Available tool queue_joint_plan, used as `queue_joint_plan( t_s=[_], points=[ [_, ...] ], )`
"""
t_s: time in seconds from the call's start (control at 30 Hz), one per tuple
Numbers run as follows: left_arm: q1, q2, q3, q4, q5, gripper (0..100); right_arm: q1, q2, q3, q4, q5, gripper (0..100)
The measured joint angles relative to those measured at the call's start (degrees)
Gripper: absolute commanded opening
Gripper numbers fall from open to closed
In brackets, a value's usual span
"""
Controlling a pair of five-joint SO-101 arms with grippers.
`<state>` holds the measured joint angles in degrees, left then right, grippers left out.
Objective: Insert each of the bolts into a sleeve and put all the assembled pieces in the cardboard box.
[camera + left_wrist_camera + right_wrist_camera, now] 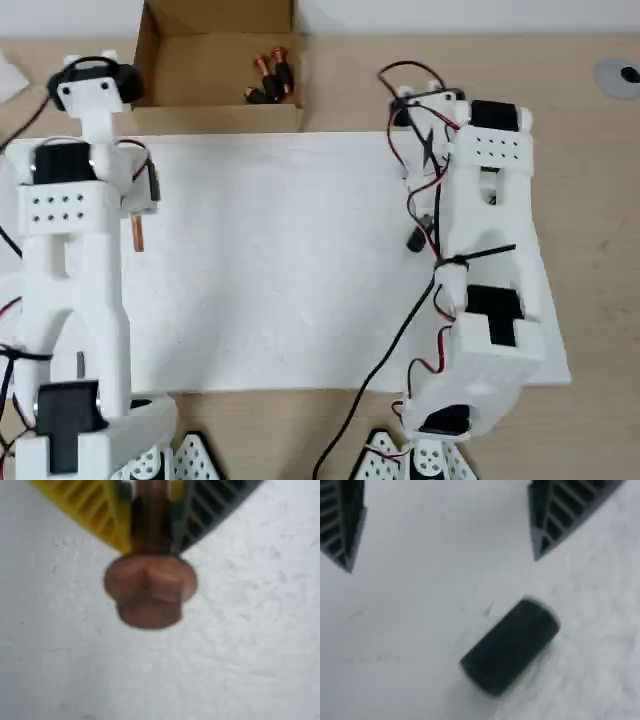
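Note:
A copper bolt (pixel 150 592) hangs head-down over the white cloth, its shank pinched between the yellow and black fingers of my left gripper (pixel 150 527). In the high view that bolt (pixel 139 233) is at the left side of the cloth beside the left arm. A black sleeve (pixel 510 647) lies on its side on the cloth just beyond my right gripper (pixel 442 561), which is open above it and not touching it. The sleeve (pixel 414 240) also peeks out beside the right arm. The cardboard box (pixel 160 60) stands at the back with several assembled pieces (pixel 270 80) inside.
The white cloth (pixel 270 270) covers the table's middle between the two arms. Red and black cables (pixel 425 150) trail along the right arm. A grey disc (pixel 618 76) sits at the far right corner of the table.

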<state>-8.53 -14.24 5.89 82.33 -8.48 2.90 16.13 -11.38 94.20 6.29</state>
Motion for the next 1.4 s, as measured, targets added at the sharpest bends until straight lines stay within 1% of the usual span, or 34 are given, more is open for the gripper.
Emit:
queue_joint_plan(
  t_s=[0.13, 0.3, 0.53, 0.67, 0.83, 1.1, 1.4],
  points=[
    [0.4, -2.1, 2.3, -1.8, 0.0, 1, -0.4, 0.0, 0.0, -2.1, -1.2, 26.7],
    [0.4, -2.5, 2.5, -1.8, 0.0, 1, -2.3, 0.0, 0.4, -2.3, -3.6, 26.7],
    [0.7, -2.5, 2.5, -0.4, 0.0, 0, -2.4, 0.0, 1.1, -1.9, -6.7, 26.7],
    [0.8, -2.5, 2.5, 0.4, 0.0, 0, -2.8, 0.0, 5.0, -2.0, -10.9, 26.7],
    [0.8, -2.5, 2.5, 0.4, 0.1, 0, -4.9, 0.0, 10.4, -6.2, -15.6, 26.7],
    [0.8, -2.5, 2.5, 0.4, 0.1, 0, -4.8, 0.0, 11.1, -10.6, -16.4, 26.7],
    [0.8, -2.5, 2.5, 0.6, 0.1, 0, -4.8, 0.0, 19.3, -15.6, -16.4, 26.7]
  ],
)
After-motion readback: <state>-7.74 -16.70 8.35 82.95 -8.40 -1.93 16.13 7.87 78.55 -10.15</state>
